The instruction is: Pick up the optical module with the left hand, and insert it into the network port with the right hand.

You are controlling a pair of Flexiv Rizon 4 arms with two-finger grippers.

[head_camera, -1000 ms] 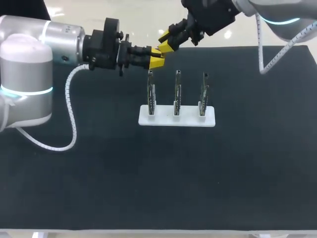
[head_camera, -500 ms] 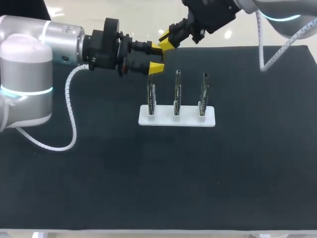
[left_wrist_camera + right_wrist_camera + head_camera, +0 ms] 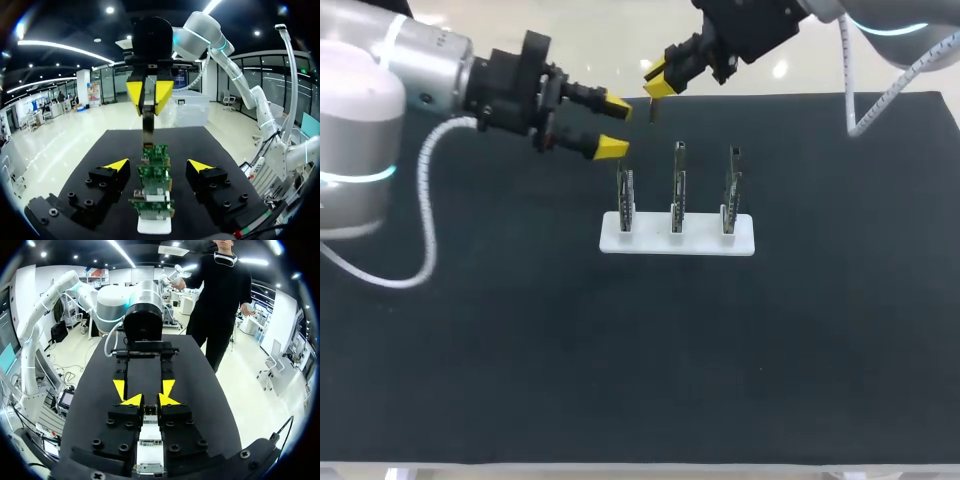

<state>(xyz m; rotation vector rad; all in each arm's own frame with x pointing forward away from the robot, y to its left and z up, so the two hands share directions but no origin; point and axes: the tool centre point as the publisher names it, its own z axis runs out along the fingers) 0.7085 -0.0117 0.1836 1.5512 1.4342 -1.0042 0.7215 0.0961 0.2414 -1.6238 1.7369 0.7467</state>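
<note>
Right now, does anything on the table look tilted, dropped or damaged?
Nothing stands out. The three boards stand upright in the white holder, the optical module hangs straight from the right end effector, and the left end effector is open, apart from them.

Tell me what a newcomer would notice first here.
The two yellow-tipped grippers face each other above the far side of the black table: the right gripper pinches a small optical module that hangs from its tips, while the left gripper stands open beside it. Near them, three circuit boards stand upright in a row on a white base mid-table.
</note>
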